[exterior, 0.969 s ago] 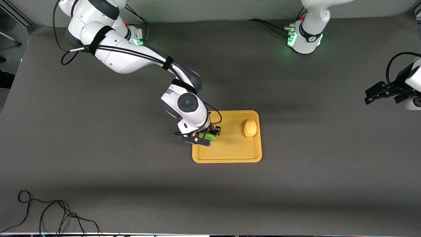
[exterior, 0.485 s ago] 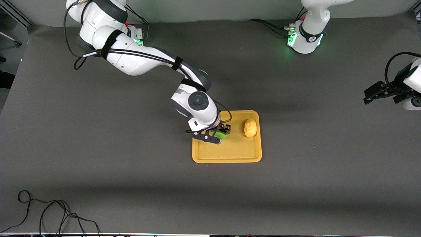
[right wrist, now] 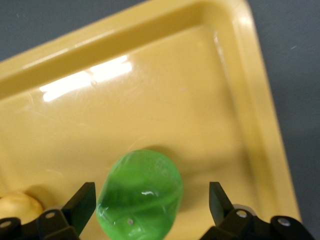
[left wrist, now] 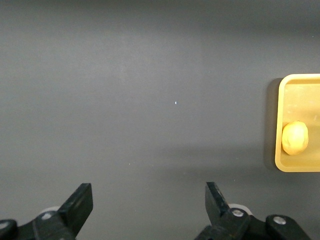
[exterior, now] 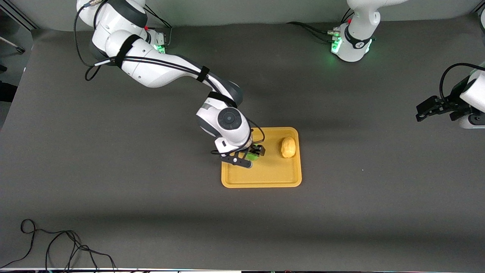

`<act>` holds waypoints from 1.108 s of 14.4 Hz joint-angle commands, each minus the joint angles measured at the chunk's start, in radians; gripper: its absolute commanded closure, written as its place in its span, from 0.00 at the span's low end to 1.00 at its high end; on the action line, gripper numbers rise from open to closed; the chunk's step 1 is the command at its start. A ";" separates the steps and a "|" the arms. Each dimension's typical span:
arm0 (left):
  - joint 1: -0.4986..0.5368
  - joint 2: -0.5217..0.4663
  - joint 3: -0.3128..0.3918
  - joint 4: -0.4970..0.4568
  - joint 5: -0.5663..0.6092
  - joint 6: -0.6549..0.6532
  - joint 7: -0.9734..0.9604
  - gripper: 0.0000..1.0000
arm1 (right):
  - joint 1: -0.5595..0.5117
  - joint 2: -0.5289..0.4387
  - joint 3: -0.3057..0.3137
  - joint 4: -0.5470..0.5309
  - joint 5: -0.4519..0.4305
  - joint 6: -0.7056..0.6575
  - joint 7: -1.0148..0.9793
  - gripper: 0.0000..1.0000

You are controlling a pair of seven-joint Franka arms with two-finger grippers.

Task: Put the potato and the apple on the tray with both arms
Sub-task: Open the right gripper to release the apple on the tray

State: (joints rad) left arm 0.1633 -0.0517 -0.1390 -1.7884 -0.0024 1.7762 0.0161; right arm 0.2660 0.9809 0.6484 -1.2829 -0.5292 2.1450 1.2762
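Observation:
The mustard-yellow tray (exterior: 265, 178) lies mid-table. The yellow-tan potato (exterior: 288, 147) lies on it by the rim toward the left arm's end. The green apple (exterior: 252, 155) sits on the tray near the rim toward the right arm's end. My right gripper (exterior: 249, 156) is low over it, open, with a gap between each finger and the apple (right wrist: 140, 195). The right wrist view shows the tray floor (right wrist: 150, 100) and an edge of the potato (right wrist: 17, 205). My left gripper (exterior: 423, 110) waits open and empty over bare table at its own end.
The left wrist view shows dark table mat under my left gripper (left wrist: 148, 192), with the tray's rim (left wrist: 280, 125) and the potato (left wrist: 295, 138) at the picture's edge. A black cable (exterior: 57, 246) lies at the table's near corner toward the right arm's end.
My right gripper carried the apple from the tray's rim farther in toward the potato, and now stands open around it. My left gripper shifted slightly.

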 commanded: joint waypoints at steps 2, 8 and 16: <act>-0.004 -0.016 -0.001 -0.029 -0.011 0.022 0.016 0.00 | -0.123 -0.190 0.063 -0.074 0.011 -0.168 -0.162 0.00; -0.004 -0.014 -0.001 -0.029 -0.013 0.022 0.015 0.00 | -0.202 -0.437 -0.129 -0.076 0.397 -0.342 -0.694 0.00; -0.002 -0.050 -0.002 -0.017 -0.011 -0.020 0.011 0.00 | -0.188 -0.749 -0.530 -0.231 0.575 -0.481 -1.109 0.00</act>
State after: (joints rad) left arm 0.1630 -0.0786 -0.1428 -1.7978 -0.0034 1.7674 0.0167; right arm 0.0592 0.3561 0.1576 -1.3731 0.0377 1.6474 0.1830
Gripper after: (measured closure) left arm 0.000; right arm 0.000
